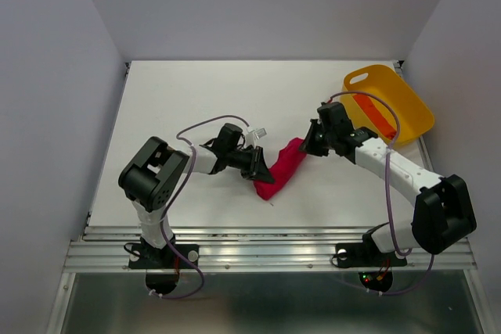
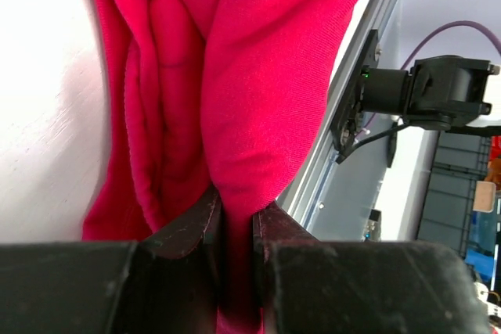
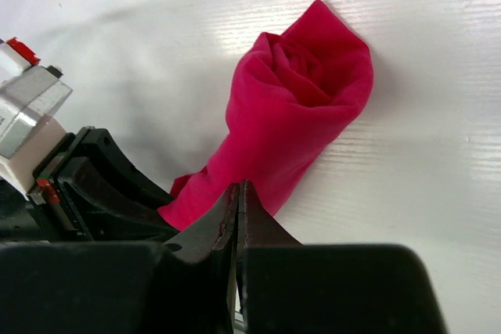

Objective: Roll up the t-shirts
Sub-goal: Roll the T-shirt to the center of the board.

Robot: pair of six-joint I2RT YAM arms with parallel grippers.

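I have red shirt (image 1: 280,168) mid-roll on desk: left gripper (image 2: 235,210) clamped on its fold, right gripper (image 3: 237,191) pinched together, seemingly empty. Next I open right, regrip, tighten roll.

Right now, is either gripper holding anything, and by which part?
The left gripper pinches the crimson t-shirt by a fold at its near end. The right gripper is shut, with no cloth visibly caught in it.
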